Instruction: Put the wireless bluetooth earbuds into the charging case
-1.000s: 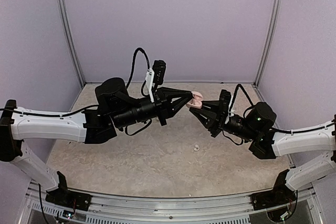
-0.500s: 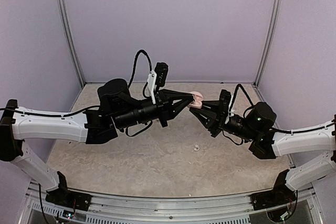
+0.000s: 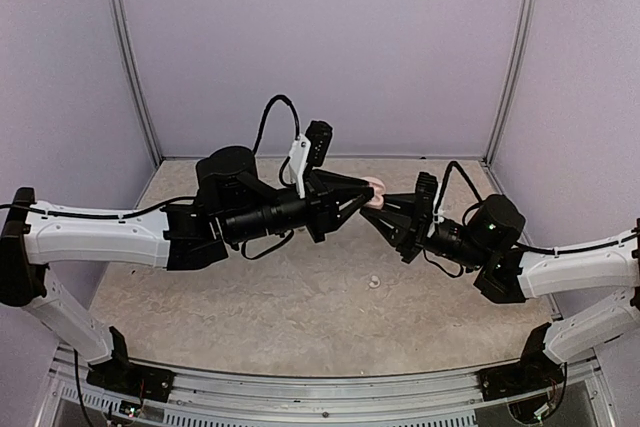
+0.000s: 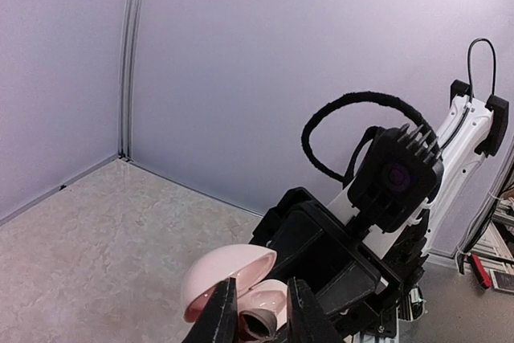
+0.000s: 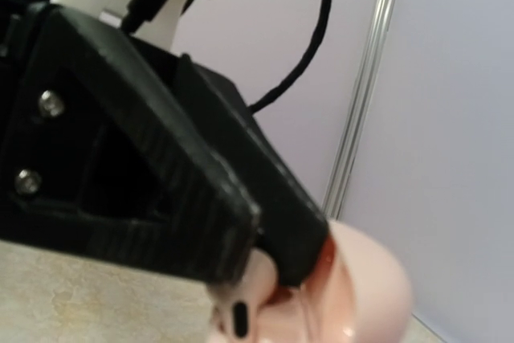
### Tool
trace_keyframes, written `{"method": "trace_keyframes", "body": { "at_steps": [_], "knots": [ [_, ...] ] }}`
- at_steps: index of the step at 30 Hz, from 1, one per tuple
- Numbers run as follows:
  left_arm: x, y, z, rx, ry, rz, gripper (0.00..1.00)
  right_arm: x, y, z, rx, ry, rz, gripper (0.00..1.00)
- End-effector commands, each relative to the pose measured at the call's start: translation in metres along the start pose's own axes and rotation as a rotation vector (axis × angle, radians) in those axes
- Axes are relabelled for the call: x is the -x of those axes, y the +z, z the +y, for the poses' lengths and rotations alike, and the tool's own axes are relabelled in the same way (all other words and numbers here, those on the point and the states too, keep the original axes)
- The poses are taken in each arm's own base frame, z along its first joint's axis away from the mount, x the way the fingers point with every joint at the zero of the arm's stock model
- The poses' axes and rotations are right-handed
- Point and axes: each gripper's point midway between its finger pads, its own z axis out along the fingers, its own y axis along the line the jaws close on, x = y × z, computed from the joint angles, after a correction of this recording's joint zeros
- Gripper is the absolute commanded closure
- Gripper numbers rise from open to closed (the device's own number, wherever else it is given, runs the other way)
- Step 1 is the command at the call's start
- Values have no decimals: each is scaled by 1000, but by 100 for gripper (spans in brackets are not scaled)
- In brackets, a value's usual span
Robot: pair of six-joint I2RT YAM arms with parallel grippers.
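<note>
The pink charging case (image 3: 377,193) is open and held above the table between the two grippers. My right gripper (image 3: 386,207) is shut on the case from the right. My left gripper (image 3: 366,190) is opening around a pale earbud at the case's opening. In the left wrist view the earbud (image 4: 274,301) sits between my fingers (image 4: 218,319), right under the raised lid (image 4: 221,272). In the right wrist view the earbud (image 5: 253,291), with a black oval mark, touches the case's cavity (image 5: 361,287); my right fingers are out of that frame. Another earbud (image 3: 374,283) lies on the table.
Purple walls close in the cell on three sides, with metal posts (image 3: 130,67) in the back corners. The table (image 3: 250,297) is mottled beige. Both arms reach toward the middle and meet there.
My left wrist has moved down and shifted a little to the right, with the earbud still at the case. The right arm and the case have hardly moved.
</note>
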Motion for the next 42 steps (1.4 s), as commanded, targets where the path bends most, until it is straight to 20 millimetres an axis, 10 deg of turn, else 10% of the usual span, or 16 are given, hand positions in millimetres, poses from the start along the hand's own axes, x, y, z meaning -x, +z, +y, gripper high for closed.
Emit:
{"method": "trace_keyframes", "body": {
  "at_steps": [1, 23, 42],
  "knots": [
    [5, 2, 6, 50, 48, 18, 75, 17, 2, 4, 19, -13, -52, 100],
    [4, -61, 0, -57, 407, 173, 33, -7, -1, 33, 200, 87, 123, 100],
    [-26, -52, -14, -92, 487, 254, 35, -7, 1, 60, 385, 157, 157, 100]
  ]
}}
